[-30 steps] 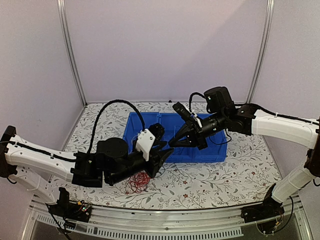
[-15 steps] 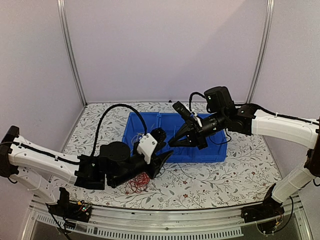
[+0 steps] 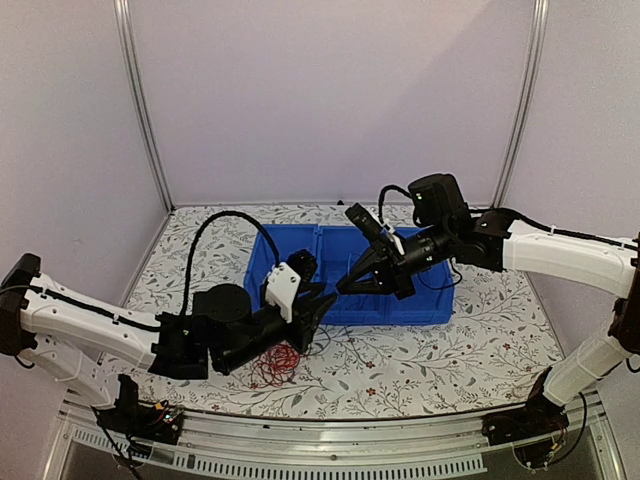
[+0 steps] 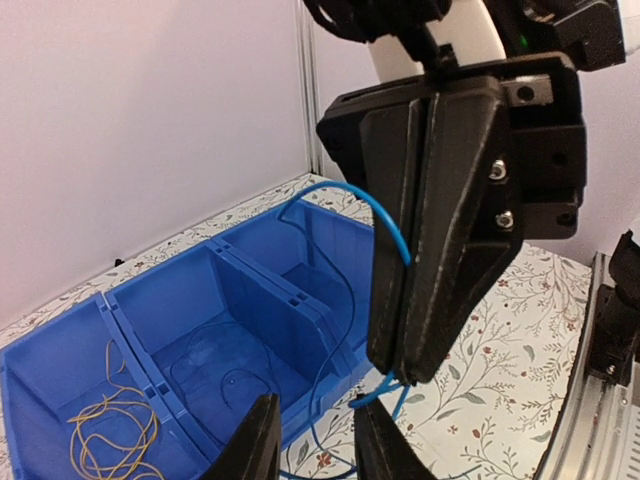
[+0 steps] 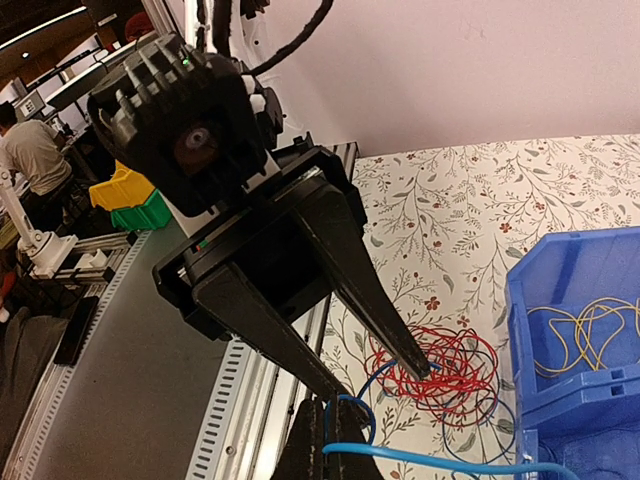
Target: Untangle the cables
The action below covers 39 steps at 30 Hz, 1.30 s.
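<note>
The floral-patterned table [image 3: 450, 360] carries a blue divided bin [image 3: 400, 308] and, beside it, a red cable tangle [image 3: 275, 365].

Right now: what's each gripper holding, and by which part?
Right gripper is shut on the thin blue flexible cable, pinched mid-length, with cable running out both sides. Left gripper is open, gripping nothing.

Plain pale lilac walls [image 3: 330, 100] enclose a white floral-print tabletop [image 3: 430, 365], with slim aluminium corner posts [image 3: 140, 110]; beyond its edge lies what seems a dim workshop [image 5: 40, 60].
</note>
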Motion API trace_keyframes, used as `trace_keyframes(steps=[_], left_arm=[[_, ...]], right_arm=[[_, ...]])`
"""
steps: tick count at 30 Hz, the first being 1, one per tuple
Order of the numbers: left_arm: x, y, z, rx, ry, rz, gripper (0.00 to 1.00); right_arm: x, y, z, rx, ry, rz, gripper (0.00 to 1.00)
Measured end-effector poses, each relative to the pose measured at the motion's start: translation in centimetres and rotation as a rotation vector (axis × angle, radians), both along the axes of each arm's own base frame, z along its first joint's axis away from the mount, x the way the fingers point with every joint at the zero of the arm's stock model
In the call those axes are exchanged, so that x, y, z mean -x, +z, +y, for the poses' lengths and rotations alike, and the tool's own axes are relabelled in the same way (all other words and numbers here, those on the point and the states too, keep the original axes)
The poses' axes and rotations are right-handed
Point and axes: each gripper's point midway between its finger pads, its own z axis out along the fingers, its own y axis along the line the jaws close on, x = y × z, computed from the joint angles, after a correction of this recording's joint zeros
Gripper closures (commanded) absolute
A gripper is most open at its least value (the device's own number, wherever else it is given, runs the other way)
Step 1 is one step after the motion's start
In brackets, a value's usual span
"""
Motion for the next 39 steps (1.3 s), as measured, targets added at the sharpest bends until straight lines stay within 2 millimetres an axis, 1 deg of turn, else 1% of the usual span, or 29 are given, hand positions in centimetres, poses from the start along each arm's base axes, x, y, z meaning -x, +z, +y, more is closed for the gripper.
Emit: trace_keyframes(steps=[5, 9, 11, 15, 19, 21, 23, 25, 28, 29, 36, 39], left_arm=[[-0.3, 0.6, -0.1, 0.048, -0.012, 0.005, 0.73], [0.0, 0.6, -1.2, 0.056, -0.054, 0.004, 0.72], [0.2, 0.5, -2.0, 0.052, -0.08, 0.006, 0.76], [0.0, 0.4, -2.5, 0.053, -0.084, 0.008, 0.89], [-0.1, 0.6, -2.7, 0.085, -0.079, 0.014, 0.96], [-0.1, 0.7, -2.7, 0.1, -0.076, 0.016, 1.0], [-0.2, 0.7, -2.8, 0.11, -0.076, 0.02, 1.0], [-0.2, 0.6, -2.9, 0.119, -0.078, 0.024, 1.0], [-0.1, 0.7, -3.0, 0.134, -0.083, 0.034, 1.0], [-0.1, 0.7, -3.1, 0.14, -0.085, 0.038, 1.0], [0.0, 0.8, -3.2, 0.167, -0.09, 0.066, 1.0], [0.1, 0.8, -3.2, 0.174, -0.093, 0.076, 1.0]], right_arm=[[-0.1, 0.1, 0.1, -0.008, -0.001, -0.007, 1.0], [-0.1, 0.1, 0.1, -0.011, -0.002, -0.009, 1.0], [-0.2, 0.2, 0.1, -0.011, -0.003, -0.007, 1.0], [-0.4, 0.1, 0.0, -0.008, -0.011, 0.0, 0.99], [-0.5, 0.3, 0.0, -0.012, -0.014, -0.003, 0.9], [-0.5, 0.4, 0.0, -0.016, -0.013, -0.005, 0.8], [-0.4, 0.5, -0.1, -0.022, -0.007, -0.007, 0.71], [-0.4, 0.6, -0.2, -0.024, -0.003, 0.0, 0.69], [-0.5, 0.7, -0.4, -0.029, 0.001, 0.012, 0.72], [-0.5, 0.8, -0.5, -0.032, 0.004, 0.019, 0.76], [-1.2, 1.7, -1.1, -0.058, 0.002, 0.066, 0.91], [-1.2, 2.1, -1.2, -0.071, 0.009, 0.079, 0.93]])
